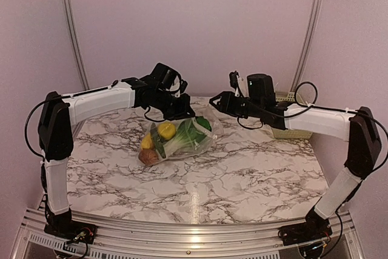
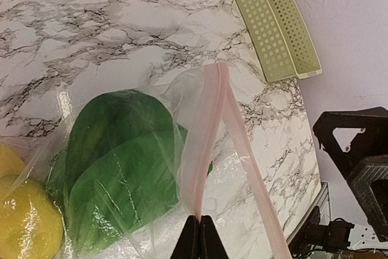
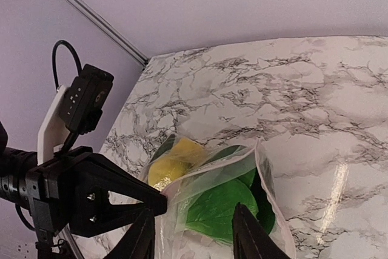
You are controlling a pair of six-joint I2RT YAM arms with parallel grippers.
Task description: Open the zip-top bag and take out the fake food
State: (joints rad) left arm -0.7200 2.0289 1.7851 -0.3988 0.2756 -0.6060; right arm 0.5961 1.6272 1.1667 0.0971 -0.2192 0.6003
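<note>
Clear zip-top bag [image 2: 203, 125], strip inside left claw [image 2: 198, 238]; mouth at right claw [image 3: 194, 213].

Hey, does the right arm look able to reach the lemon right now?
Probably not yet. The lemon sits inside the zip-top bag, behind plastic. The right claw is open at the bag's edge, while the left claw pinches the zip strip.

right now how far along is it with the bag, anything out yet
Done: the left tool is shut on the zip strip of the bag, and the strip's two lips look parted below the far corner. In hand: the right tool hangs open at the mouth, gripping nothing. Left: opening the bag fully and taking out the food; the lemon and leafy green are inside.
</note>
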